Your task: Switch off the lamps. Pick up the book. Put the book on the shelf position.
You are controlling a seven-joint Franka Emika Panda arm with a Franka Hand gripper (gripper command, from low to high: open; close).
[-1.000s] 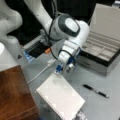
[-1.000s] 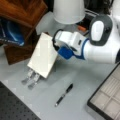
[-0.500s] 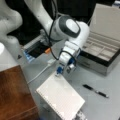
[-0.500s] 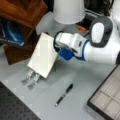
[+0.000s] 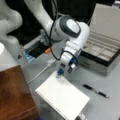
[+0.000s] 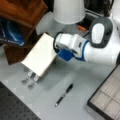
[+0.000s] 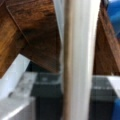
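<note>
The gripper (image 5: 64, 70) is closing its blue-tipped fingers (image 5: 60, 72) on one edge of the book (image 5: 63, 98), the jaws standing narrow with only the book's thickness between them; in a front view the gripper (image 6: 61, 51) is meeting the book (image 6: 40, 55) at its right-hand edge. The book is being held tilted and clear of the grey tabletop (image 5: 105, 105), and in the wrist view the book (image 7: 77, 60) is running edge-on straight out from the tool. Beyond the book's far edge, the dark reddish-brown shelf position (image 6: 23, 11) is standing near but not touching it; in a front view the shelf position (image 5: 15, 95) is lying to the left of the tool. A black pen (image 5: 96, 91) is lying on the table below the tool, well apart from the book, and the grey compartmented case (image 5: 105, 53) is sitting open behind the arm. Compared with half a second ago, the gripper is holding nearly the same pose, but the book has turned and shifted.
</note>
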